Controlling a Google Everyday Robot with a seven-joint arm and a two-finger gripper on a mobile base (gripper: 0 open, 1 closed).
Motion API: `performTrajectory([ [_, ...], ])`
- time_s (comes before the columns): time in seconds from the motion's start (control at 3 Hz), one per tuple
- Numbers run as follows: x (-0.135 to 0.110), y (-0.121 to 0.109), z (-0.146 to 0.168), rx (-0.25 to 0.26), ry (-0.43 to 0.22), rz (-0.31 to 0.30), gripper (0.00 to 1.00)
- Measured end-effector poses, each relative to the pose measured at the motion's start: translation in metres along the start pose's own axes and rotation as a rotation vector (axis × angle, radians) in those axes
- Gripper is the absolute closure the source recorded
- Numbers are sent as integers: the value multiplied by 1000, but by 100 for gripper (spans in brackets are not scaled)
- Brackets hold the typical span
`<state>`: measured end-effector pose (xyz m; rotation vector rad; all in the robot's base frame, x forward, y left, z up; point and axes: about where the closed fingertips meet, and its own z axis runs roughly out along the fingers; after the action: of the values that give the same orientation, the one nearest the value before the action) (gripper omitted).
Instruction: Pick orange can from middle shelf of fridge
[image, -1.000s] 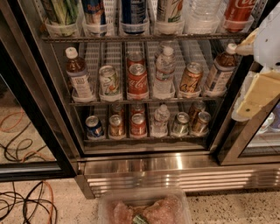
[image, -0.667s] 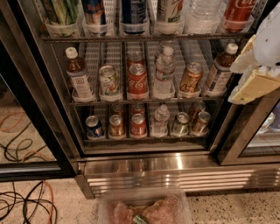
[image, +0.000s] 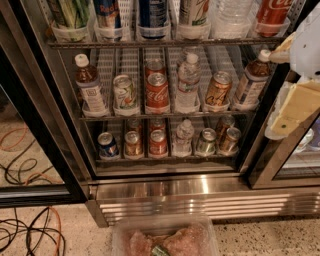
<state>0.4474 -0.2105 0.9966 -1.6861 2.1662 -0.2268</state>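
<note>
The orange can (image: 218, 89) stands upright in a clear front cup on the middle shelf (image: 165, 116) of the open fridge (image: 60, 125), fifth lane from the left. A water bottle (image: 188, 82) is on its left and a brown bottle (image: 252, 82) on its right. My gripper (image: 295, 100), white with cream parts, hangs at the right edge of the view, in front of the fridge's right frame. It is right of the can and apart from it, holding nothing that I can see.
On the same shelf stand a red Coca-Cola can (image: 157, 92), a white-and-green can (image: 125, 92) and a brown bottle (image: 90, 87). A rack of cans (image: 158, 142) is below, then the steel louvred base (image: 200, 200). Cables (image: 25, 235) lie on the floor at left. A clear tub (image: 165, 237) sits at the bottom.
My gripper has shifted only slightly at the right edge of the view. The cans and bottles have not moved.
</note>
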Motion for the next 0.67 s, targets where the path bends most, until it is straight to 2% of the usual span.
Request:
performTrajectory([
  [0.33,0,0,-1,3,3,1,0],
  [0.67,0,0,-1,3,3,1,0],
])
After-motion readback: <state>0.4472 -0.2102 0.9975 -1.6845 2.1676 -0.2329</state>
